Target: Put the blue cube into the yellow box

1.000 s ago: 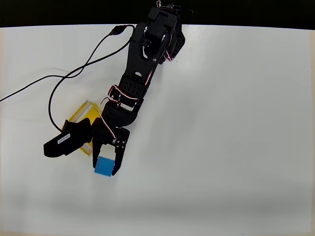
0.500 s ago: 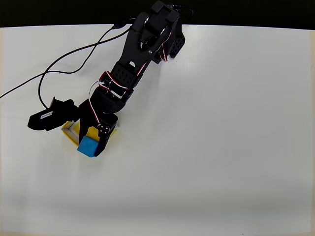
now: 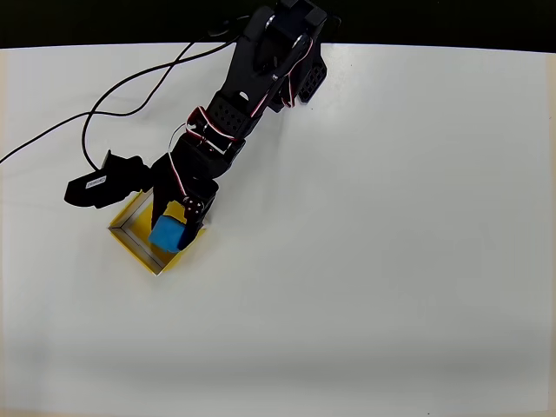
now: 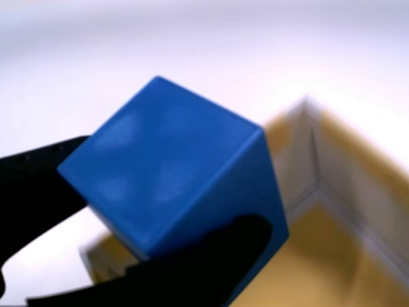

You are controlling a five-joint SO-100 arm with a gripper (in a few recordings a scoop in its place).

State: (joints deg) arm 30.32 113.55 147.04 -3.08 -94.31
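Where the wrist view looks past the claw, the blue cube [image 4: 179, 179] takes up most of the foreground, tilted with one corner uppermost, and black fingers [image 4: 38, 185] press against its left side and its underside. Behind and below it lie the yellow box [image 4: 345, 211], its floor blurred, its pale-edged walls meeting at a corner to the right of the cube. Beyond that the white surface runs off into a soft, bright haze.

Seen from overhead, the table [image 3: 391, 261] is plain white and matte, with a black band along the top edge of the picture where the surface ends. The gripper [image 3: 171, 228] is clamped on the cube [image 3: 166, 233], which sits between the two black fingers over the box [image 3: 130, 236], inside its outline and toward the right-hand part. Whether the cube touches the floor cannot be told. The black arm [image 3: 239, 113] slants up and right from the claw to its base at the far edge of the table, with black cables [image 3: 95, 109] looping away to the left.
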